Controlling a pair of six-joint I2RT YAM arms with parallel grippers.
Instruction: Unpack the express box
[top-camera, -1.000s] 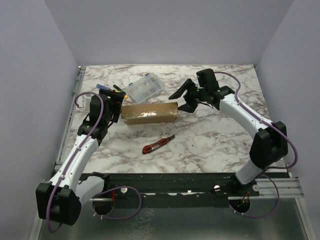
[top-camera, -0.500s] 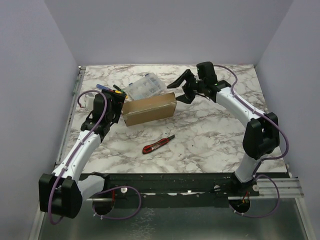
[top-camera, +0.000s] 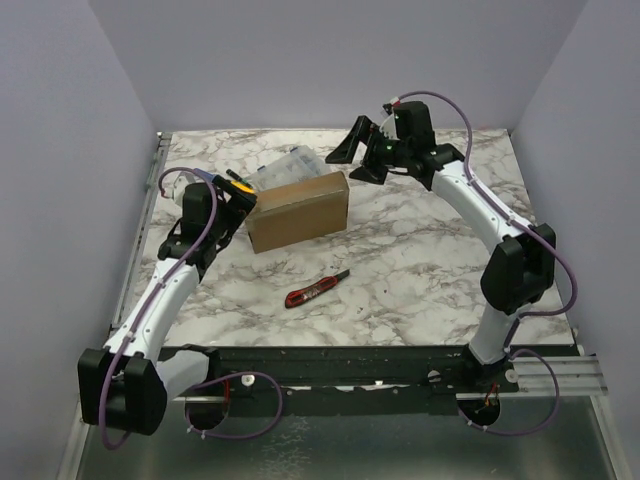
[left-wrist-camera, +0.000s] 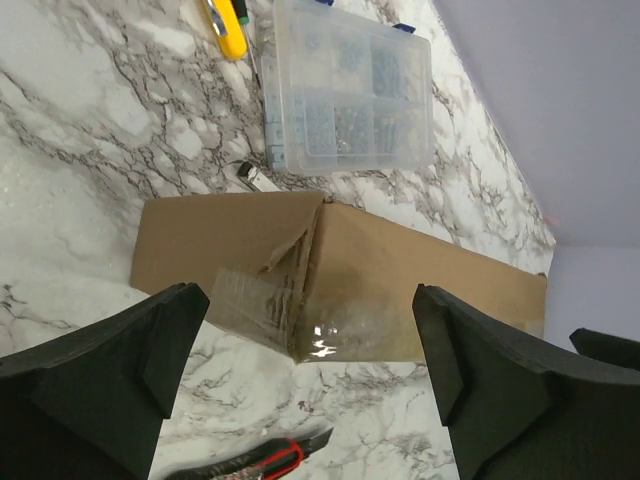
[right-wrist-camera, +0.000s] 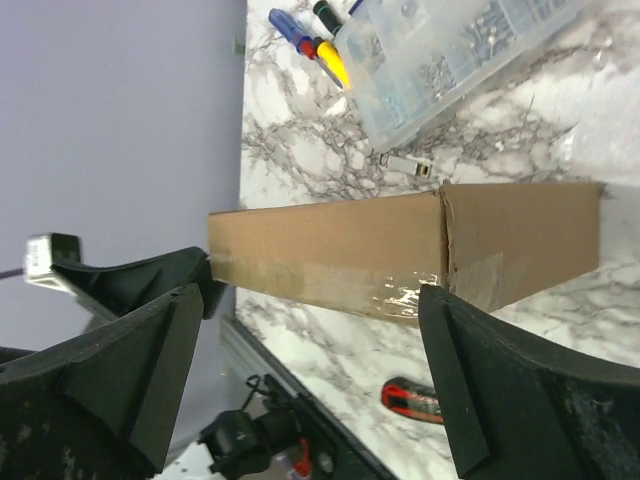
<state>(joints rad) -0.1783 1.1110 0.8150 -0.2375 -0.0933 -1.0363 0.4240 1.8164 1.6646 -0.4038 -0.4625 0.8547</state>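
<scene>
The express box (top-camera: 298, 210) is a brown cardboard box sealed with clear tape, lying at a slant on the marble table. It also shows in the left wrist view (left-wrist-camera: 400, 275) and the right wrist view (right-wrist-camera: 340, 250). My left gripper (top-camera: 238, 206) is open and empty just off the box's left end, and the box lies ahead of its fingers (left-wrist-camera: 300, 375), not between them. My right gripper (top-camera: 358, 152) is open and empty, raised behind and to the right of the box, looking down along it (right-wrist-camera: 310, 375).
A red and black utility knife (top-camera: 318, 289) lies in front of the box. A clear plastic compartment case (top-camera: 286, 168) sits behind the box, with screwdrivers (top-camera: 232, 180) to its left. Purple walls stand on three sides of the table.
The box's right end has swung toward the back, so it lies slanted. My right gripper has lifted up and back, away from the box's right end. My left gripper stays by the left end.
</scene>
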